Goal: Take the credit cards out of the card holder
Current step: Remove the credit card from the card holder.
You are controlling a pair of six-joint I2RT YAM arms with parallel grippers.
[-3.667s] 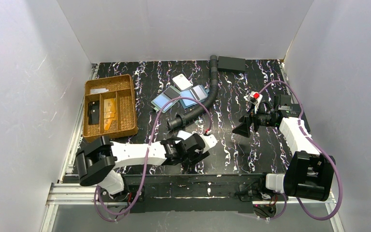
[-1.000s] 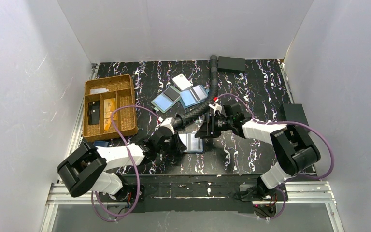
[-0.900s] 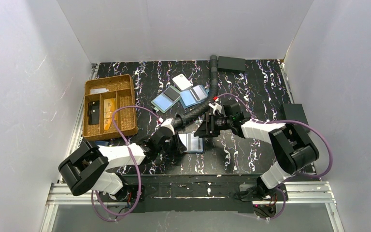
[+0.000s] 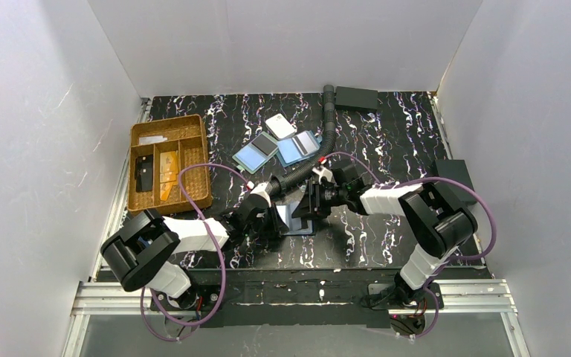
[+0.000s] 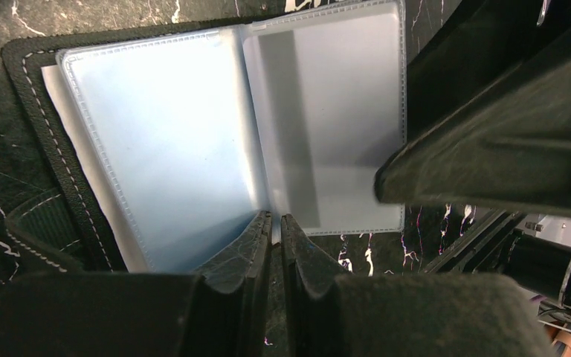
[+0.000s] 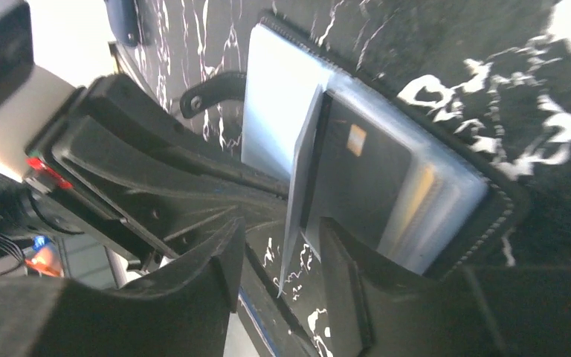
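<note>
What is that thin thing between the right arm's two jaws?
A clear plastic page of the open card holder, standing on edge between the open jaws. The right wrist view shows it.

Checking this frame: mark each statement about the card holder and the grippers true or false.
1. The card holder lies open on the table. True.
2. The left gripper is wide open. False: its fingers are nearly together at the holder's edge.
3. A clear sleeve stands between the right gripper's spread fingers. True.
4. Both grippers are parked away from the card holder. False: both are right at it.
</note>
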